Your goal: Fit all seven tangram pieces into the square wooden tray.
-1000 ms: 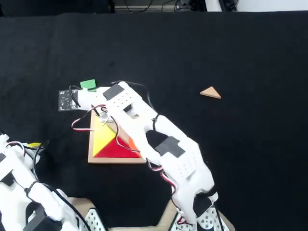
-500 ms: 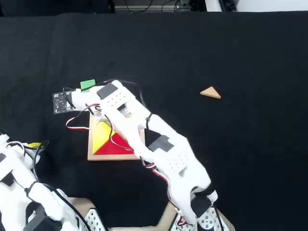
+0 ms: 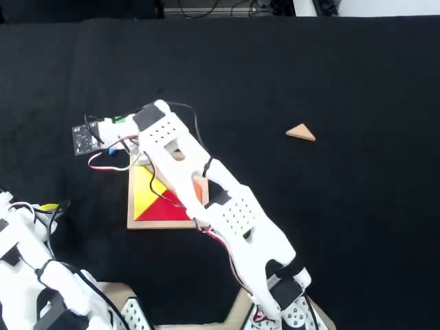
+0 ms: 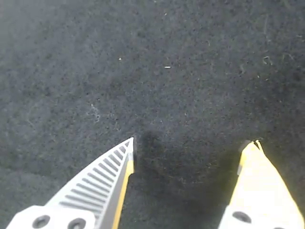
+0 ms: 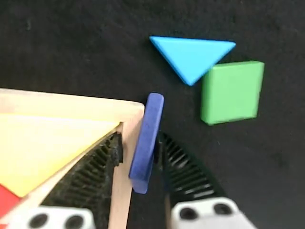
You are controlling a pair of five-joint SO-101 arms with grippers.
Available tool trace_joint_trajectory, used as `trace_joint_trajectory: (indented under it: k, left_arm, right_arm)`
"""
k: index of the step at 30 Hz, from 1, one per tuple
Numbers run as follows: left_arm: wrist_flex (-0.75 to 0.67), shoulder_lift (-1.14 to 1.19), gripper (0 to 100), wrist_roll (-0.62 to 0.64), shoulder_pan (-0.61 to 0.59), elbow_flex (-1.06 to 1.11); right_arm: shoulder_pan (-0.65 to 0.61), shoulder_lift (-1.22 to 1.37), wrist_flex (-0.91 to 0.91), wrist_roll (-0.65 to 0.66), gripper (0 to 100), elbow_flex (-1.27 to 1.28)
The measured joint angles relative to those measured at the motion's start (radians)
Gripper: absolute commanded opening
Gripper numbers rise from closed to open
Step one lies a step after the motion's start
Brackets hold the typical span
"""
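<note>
Between right fingers (image 5: 188, 164), pinched dark-blue piece (image 5: 147, 138)

Light: even, diffuse, from above | high view: black surface (image 3: 357, 206) swallows shadows; white arm (image 3: 234, 213) nearly washed out; bright strip at upper right | left wrist view: dim; soft shadow patch between the fingers (image 4: 102, 179), lower centre

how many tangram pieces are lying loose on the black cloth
3. A light blue triangle and a green square sit side by side beyond a corner of the tray; a tan triangle lies alone far to the side. The right arm could hide more.
</note>
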Motion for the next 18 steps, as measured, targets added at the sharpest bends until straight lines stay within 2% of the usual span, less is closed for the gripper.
trace_joint_trajectory:
  k: [6,15,18]
  left_arm:
    - [0.0,0.0,34,0.0,0.0,0.0]
    - [0.0,0.0,34,0.0,0.0,0.0]
    - [0.0,0.0,34,0.0,0.0,0.0]
  right_arm:
    - [0.026,0.044,0.066,0.002,4.2,-0.103]
    - [0.046,0.126,0.066,0.002,4.5,-0.132]
    - [0.046,0.126,0.066,0.002,11.9,-0.132]
